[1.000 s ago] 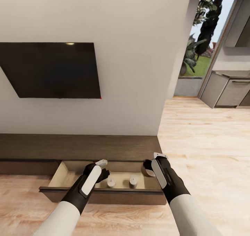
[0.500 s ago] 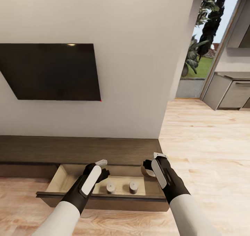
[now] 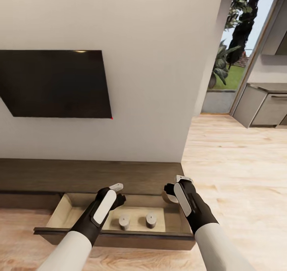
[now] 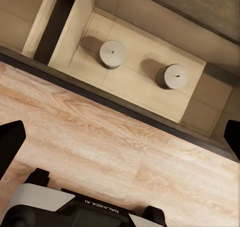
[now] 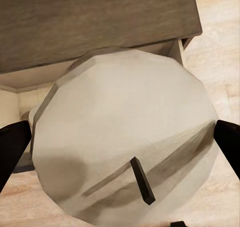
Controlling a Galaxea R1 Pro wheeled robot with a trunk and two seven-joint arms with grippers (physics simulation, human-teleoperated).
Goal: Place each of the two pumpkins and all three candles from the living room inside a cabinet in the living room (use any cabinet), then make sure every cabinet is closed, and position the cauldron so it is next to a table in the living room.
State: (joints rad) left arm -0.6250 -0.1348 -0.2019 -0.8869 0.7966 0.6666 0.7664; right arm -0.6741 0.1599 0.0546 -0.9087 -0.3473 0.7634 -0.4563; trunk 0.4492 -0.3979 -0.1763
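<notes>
The cabinet (image 3: 91,175) is dark brown wood with a faint grain; its open drawer (image 3: 63,207) is pale beige inside. Two grey-beige candles (image 3: 124,222) (image 3: 151,220) stand in it, each with a small dark wick dot, and a third candle (image 5: 125,137) is creamy grey with a black wick. Both end effectors, left (image 3: 118,193) and right (image 3: 175,187), are black with white panels, on white forearms. The floor (image 3: 235,163) is light honey wood with streaky grain, the wall (image 3: 159,64) off-white, the TV screen (image 3: 56,84) glossy black

black tv (image 3: 56,84) on white wall (image 3: 159,64); wood floor (image 3: 231,163); grey kitchen units (image 3: 265,108).
</notes>
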